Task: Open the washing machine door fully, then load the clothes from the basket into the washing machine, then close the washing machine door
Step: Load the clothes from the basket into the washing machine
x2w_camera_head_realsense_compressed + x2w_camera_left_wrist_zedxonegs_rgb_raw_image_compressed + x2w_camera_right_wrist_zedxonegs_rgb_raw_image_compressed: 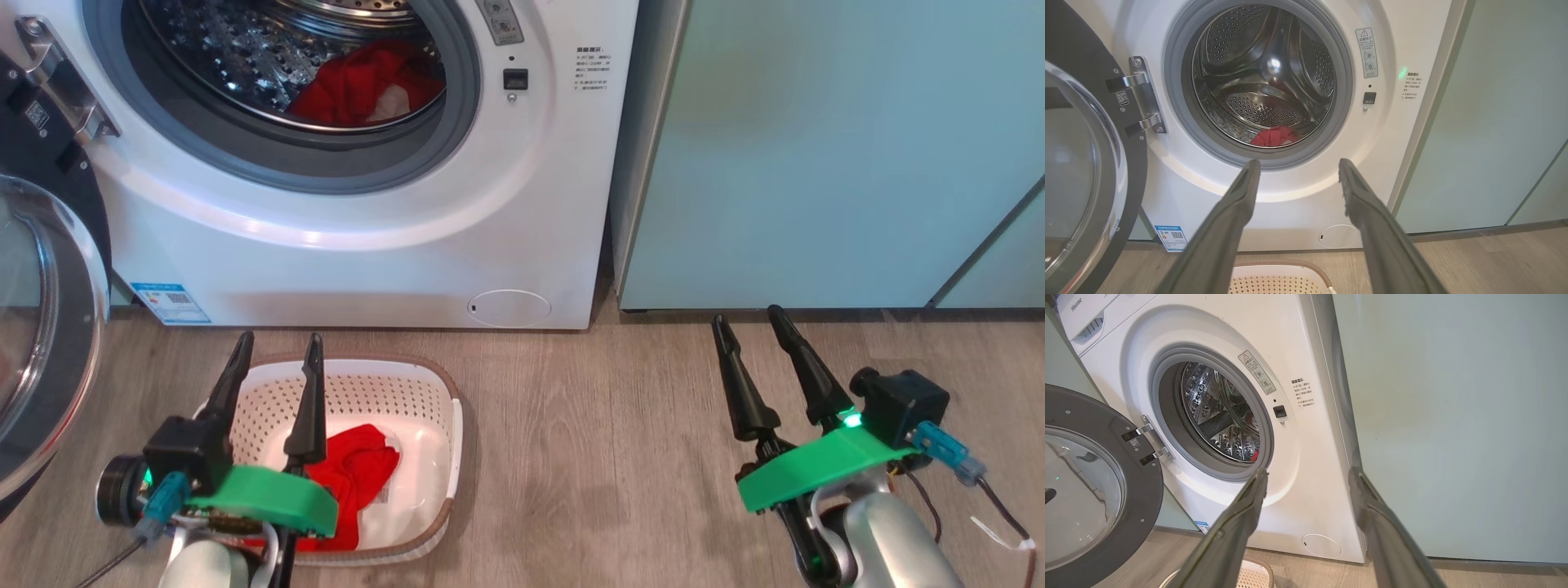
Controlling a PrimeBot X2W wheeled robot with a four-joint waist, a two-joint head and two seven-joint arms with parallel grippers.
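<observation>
Two red knit clothes (353, 84) piles: steel drum (237, 57), cream perforated basket (384, 394); left claw (279, 338), right claw (746, 317) wide, empty.

The wood-look plank floor (588, 425) carries the washing machine (392, 245), the teal cabinet (816, 163) — and the basket (424, 392).

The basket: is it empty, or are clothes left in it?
Not empty. A red garment lies in the basket; more red cloth is in the washing machine drum.
</observation>
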